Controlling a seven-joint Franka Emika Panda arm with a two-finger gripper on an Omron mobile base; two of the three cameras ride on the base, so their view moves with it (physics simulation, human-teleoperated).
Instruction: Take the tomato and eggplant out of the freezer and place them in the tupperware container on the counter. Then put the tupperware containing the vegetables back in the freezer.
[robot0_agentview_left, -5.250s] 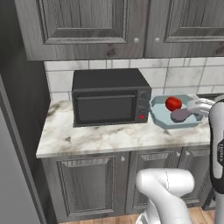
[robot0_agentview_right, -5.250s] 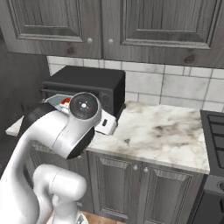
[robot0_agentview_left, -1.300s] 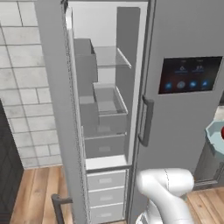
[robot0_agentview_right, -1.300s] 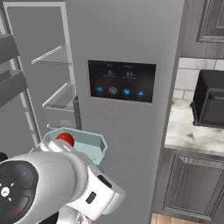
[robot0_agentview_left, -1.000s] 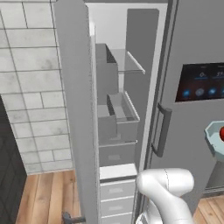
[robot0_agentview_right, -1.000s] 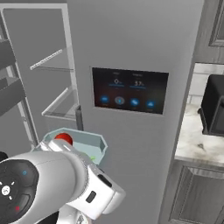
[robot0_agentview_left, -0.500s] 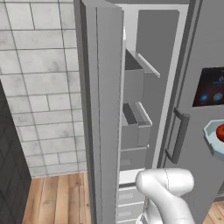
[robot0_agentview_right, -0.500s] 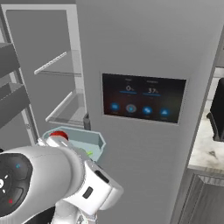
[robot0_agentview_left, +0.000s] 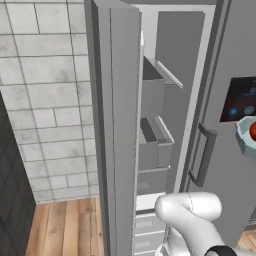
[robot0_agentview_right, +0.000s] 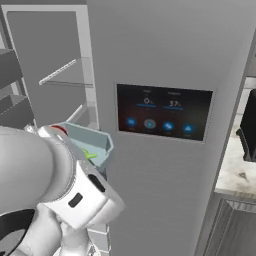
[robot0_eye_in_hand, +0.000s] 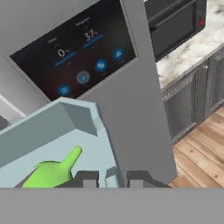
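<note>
End effector (robot0_eye_in_hand: 111, 178) pinching the rim of the tupperware container (robot0_eye_in_hand: 52, 127), one dark fingertip (robot0_eye_in_hand: 86, 178) on each side of the pale blue wall. Container carried in the air, close before the freezer (robot0_agentview_right: 165, 65), just beside its dark touch panel (robot0_agentview_right: 162, 112). Eggplant inside the container, only its green stem (robot0_eye_in_hand: 54, 168) plainly seen, lying by the rim near the fingertips. Tomato (robot0_agentview_left: 253, 131) also inside, a red curve above the container's edge at the right border of the left base view. Freezer door (robot0_agentview_left: 117, 125) swung open on the left, grey bins (robot0_agentview_left: 152, 92) and shelves within. Marbled tabletop (robot0_eye_in_hand: 192, 48) off to the right, black microwave (robot0_eye_in_hand: 175, 22) on it, well apart from the container.
</note>
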